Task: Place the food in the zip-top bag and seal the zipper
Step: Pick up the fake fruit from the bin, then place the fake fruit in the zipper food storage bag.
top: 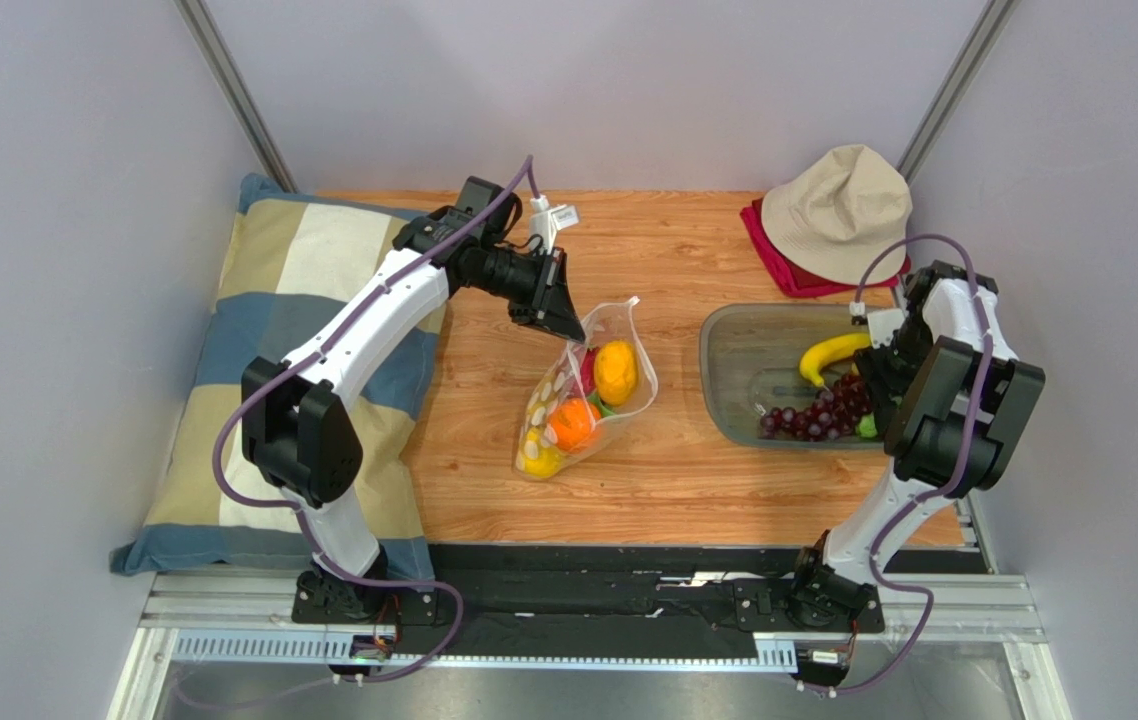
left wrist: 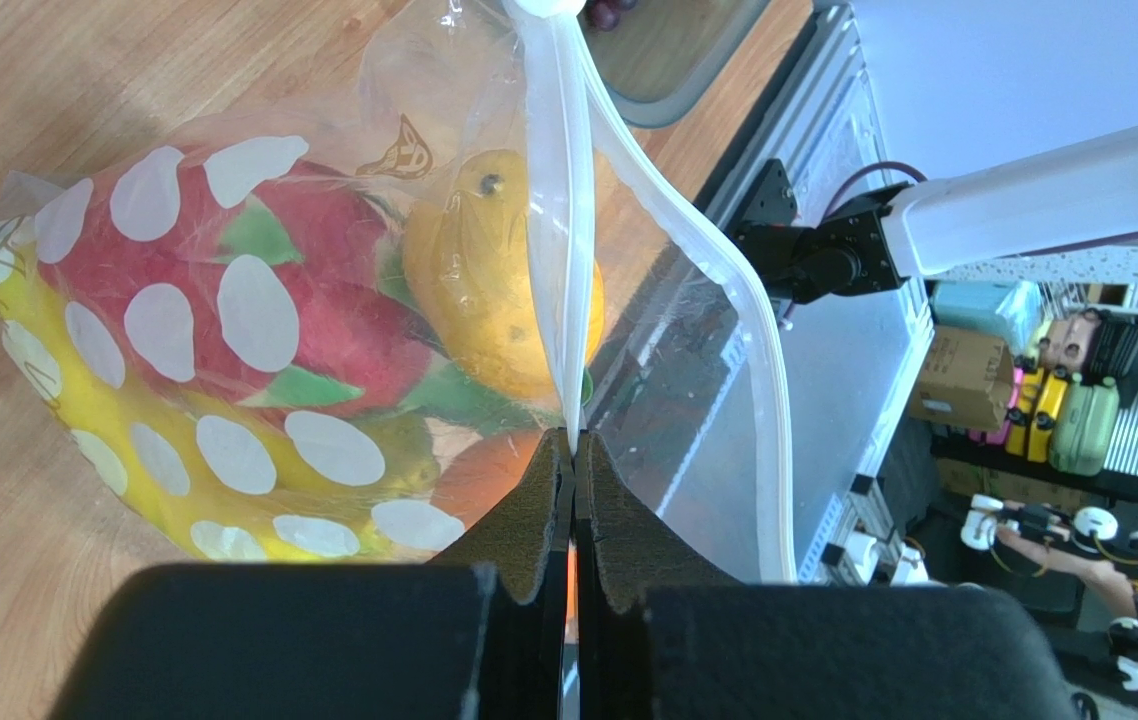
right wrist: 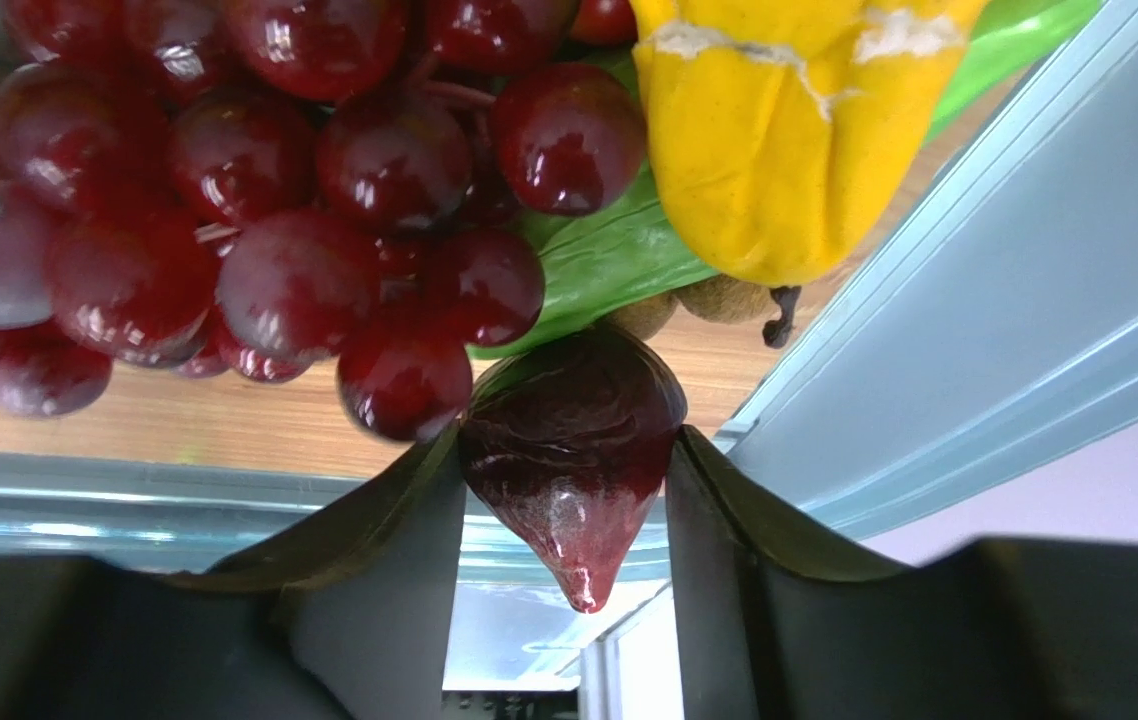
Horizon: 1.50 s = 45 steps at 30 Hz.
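Observation:
The zip-top bag (top: 586, 393) lies mid-table, clear with white dots. It holds a pink dragon fruit (left wrist: 312, 293), a yellow fruit (left wrist: 493, 285), an orange (top: 575, 425) and a yellow banana (left wrist: 57, 398). My left gripper (top: 560, 315) is shut on one lip of the bag's mouth, on the white zipper (left wrist: 568, 225), and holds it up; the other lip (left wrist: 748, 315) bows away, so the mouth is open. My right gripper (right wrist: 568, 443) is down in the grey tray (top: 741, 353), shut on a dark red, pointed fruit beside the dark purple grapes (right wrist: 275, 195). A yellow banana (top: 831, 356) lies beside them.
A checked pillow (top: 290, 300) lies along the left side of the table. A beige hat (top: 838, 203) sits on a red cloth (top: 771, 255) at the back right, behind the tray. A green leaf (right wrist: 605, 255) lies under the grapes.

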Tool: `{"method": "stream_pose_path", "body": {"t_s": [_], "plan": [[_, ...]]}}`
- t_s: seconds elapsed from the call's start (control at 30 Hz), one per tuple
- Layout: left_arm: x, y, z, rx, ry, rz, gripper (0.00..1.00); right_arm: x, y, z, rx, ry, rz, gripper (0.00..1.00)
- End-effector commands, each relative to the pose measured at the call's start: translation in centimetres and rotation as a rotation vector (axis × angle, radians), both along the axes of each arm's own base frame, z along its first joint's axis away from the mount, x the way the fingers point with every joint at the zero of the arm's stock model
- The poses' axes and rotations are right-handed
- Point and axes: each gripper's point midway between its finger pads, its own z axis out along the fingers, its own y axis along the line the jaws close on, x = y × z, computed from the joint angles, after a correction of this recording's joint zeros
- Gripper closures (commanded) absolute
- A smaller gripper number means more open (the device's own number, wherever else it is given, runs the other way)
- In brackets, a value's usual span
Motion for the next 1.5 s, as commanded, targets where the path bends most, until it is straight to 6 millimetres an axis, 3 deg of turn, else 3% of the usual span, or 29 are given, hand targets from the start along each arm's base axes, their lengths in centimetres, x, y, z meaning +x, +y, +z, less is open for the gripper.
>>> {"method": "stream_pose_path", "body": {"t_s": [0.0, 0.17, 0.27, 0.3, 0.37, 0.4, 0.47, 0.5, 0.57, 0.6, 0.7, 0.8, 0.93, 1.07, 1.13, 1.23, 1.27, 1.3, 1.37, 1.47], "plan": [[0.2, 0.1, 0.9, -0.021, -0.041, -0.008, 1.00, 1.7, 0.7, 2.6, 0.041, -0.081, -0.018, 0.69], [0.2, -0.1, 0.7, -0.024, -0.027, -0.010, 1.00, 3.7, 3.8, 7.7, 0.135, -0.193, 0.002, 0.77], [0.3, -0.1, 0.8, -0.025, -0.031, -0.009, 1.00, 5.3, 8.3, 11.6, 0.279, -0.296, 0.061, 0.78], [0.4, -0.1, 0.9, -0.027, -0.033, -0.009, 1.00, 6.0, 11.5, 13.1, 0.379, -0.346, 0.107, 0.78], [0.4, -0.1, 0.7, -0.022, -0.030, -0.008, 1.00, 6.7, 15.2, 15.3, 0.493, -0.405, 0.137, 0.78], [0.4, -0.1, 0.7, -0.022, -0.030, -0.006, 1.00, 7.0, 19.3, 17.0, 0.611, -0.445, 0.210, 0.77], [0.5, -0.2, 0.3, -0.018, -0.019, -0.006, 1.00, 7.2, 23.5, 19.1, 0.703, -0.494, 0.271, 0.77], [0.5, -0.2, 0.3, -0.018, -0.013, -0.005, 1.00, 6.4, 27.6, 20.1, 0.774, -0.486, 0.371, 0.77], [0.6, -0.2, 0.5, -0.018, -0.013, -0.006, 1.00, 5.9, 31.2, 21.6, 0.832, -0.530, 0.473, 0.76], [0.5, -0.2, 0.6, -0.017, -0.019, -0.008, 1.00, 4.5, 34.1, 22.2, 0.886, -0.513, 0.534, 0.75], [0.6, 0.1, 1.2, -0.014, -0.039, -0.005, 1.00, 2.4, 38.4, 22.5, 0.940, -0.522, 0.649, 0.75], [0.9, 0.3, 1.5, -0.020, -0.034, 0.012, 1.00, 0.6, 41.0, 21.3, 0.958, -0.499, 0.728, 0.74], [1.0, 0.5, 1.6, -0.032, -0.016, 0.023, 1.00, -0.7, 42.9, 18.7, 0.928, -0.468, 0.755, 0.71], [1.0, 0.5, 1.5, -0.035, -0.009, 0.024, 1.00, -0.1, 44.1, 17.2, 0.883, -0.492, 0.755, 0.54], [1.0, 0.5, 1.6, -0.036, -0.010, 0.022, 1.00, 0.3, 44.4, 17.1, 0.862, -0.497, 0.754, 0.52], [0.8, 0.5, 1.8, -0.035, -0.014, 0.019, 1.00, -0.2, 44.3, 18.9, 0.876, -0.491, 0.759, 0.29], [0.8, 0.6, 1.9, -0.035, -0.015, 0.018, 1.00, -0.5, 44.1, 19.6, 0.879, -0.498, 0.770, 0.17], [0.8, 0.6, 1.8, -0.034, -0.018, 0.017, 1.00, -0.6, 43.8, 20.4, 0.878, -0.512, 0.770, 0.12], [0.9, 0.8, 2.0, -0.034, -0.021, 0.021, 1.00, -1.5, 42.8, 21.8, 0.887, -0.539, 0.751, 0.11], [0.8, 0.9, 2.0, -0.034, -0.026, 0.022, 1.00, -1.6, 41.1, 22.0, 0.883, -0.565, 0.702, 0.12]]}}
